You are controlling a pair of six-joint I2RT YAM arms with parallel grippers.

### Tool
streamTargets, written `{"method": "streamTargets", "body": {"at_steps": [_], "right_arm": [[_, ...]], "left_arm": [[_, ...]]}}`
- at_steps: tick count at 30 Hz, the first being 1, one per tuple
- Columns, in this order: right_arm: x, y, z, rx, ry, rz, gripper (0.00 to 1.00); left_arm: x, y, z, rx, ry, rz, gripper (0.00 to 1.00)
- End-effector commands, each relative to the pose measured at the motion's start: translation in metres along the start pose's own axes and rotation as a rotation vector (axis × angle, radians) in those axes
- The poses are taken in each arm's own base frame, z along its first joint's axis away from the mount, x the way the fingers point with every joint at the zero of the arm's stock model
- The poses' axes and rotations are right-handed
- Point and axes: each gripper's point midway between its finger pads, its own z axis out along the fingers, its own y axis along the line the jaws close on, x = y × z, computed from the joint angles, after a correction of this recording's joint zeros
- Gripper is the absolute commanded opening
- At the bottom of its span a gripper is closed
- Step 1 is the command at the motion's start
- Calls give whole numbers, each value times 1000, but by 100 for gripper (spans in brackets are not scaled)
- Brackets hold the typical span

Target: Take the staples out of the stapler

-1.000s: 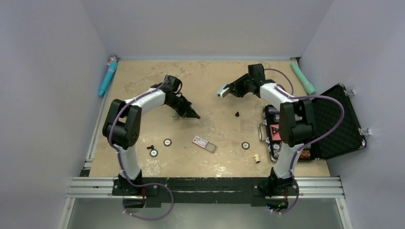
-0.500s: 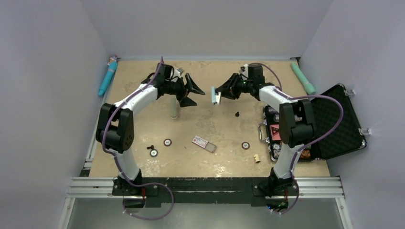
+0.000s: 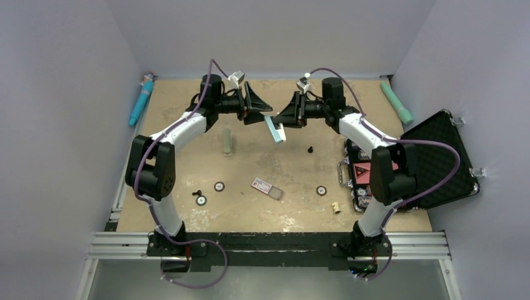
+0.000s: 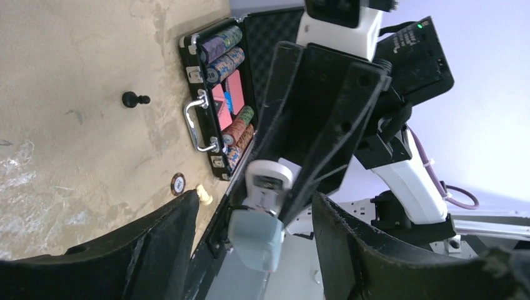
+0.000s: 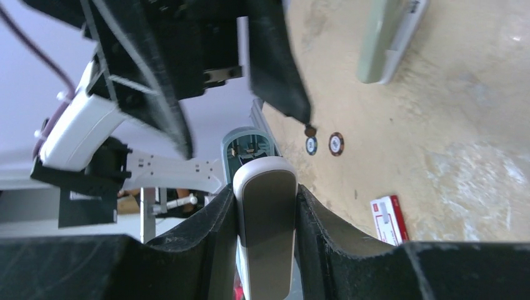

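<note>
Stapler [image 3: 275, 131] now closer to left fingers [image 4: 356, 250], apart near its end; right fingers [image 5: 209, 240] clamped on it.

The stapler [image 3: 274, 130] is pale blue and white. The tabletop [image 3: 294, 170] is beige with paler worn patches. The case [image 3: 447, 164] is black; its poker chips [image 4: 224, 47] have striped edges of purple, green and red.

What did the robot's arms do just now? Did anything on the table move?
The left pincer rose off the table and swung to the back middle, open. The right pincer, shut on the stapler, carried it over to meet the left one. The chips, the small card and the open case stayed put.
</note>
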Motion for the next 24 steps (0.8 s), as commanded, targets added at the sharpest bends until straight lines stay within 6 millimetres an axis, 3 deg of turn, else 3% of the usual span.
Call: {"method": "streamTargets", "body": {"at_steps": [1, 12, 18, 24], "right_arm": [[5, 48, -7, -130, 31, -139, 0], [-11, 51, -3, -133, -49, -69, 0], [-20, 54, -2, -132, -83, -57, 0], [-30, 48, -8, -108, -163, 2, 0]], "left_arm": [[0, -12, 1, 66, 32, 74, 70], [14, -43, -5, 229, 88, 103, 50], [22, -40, -8, 246, 110, 77, 41], [28, -34, -10, 243, 126, 60, 25]]}}
